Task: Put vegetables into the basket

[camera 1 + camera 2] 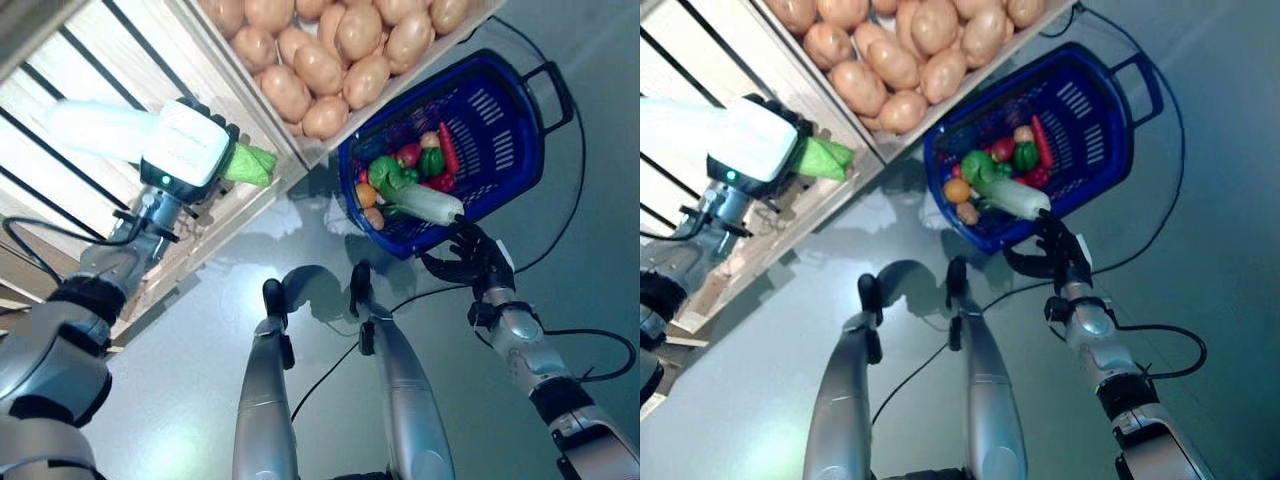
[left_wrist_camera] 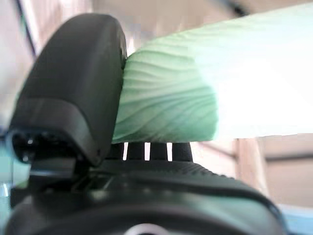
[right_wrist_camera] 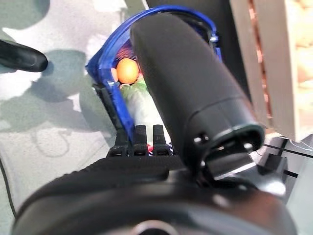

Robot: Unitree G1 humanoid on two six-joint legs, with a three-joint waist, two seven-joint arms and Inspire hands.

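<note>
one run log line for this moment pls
left hand: shut on green-white vegetable, by crate | right hand: open at blue basket rim | basket: several vegetables inside

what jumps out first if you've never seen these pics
The blue basket on the floor, already holding colourful vegetables, with the right robot hand open at its near rim. To its left, the left robot hand holds a pale green cabbage beside a wooden crate of potatoes.

A shop: potatoes (image 1: pixel 330 60) in wooden crates (image 1: pixel 120 70), shopping basket (image 1: pixel 500 120).
</note>
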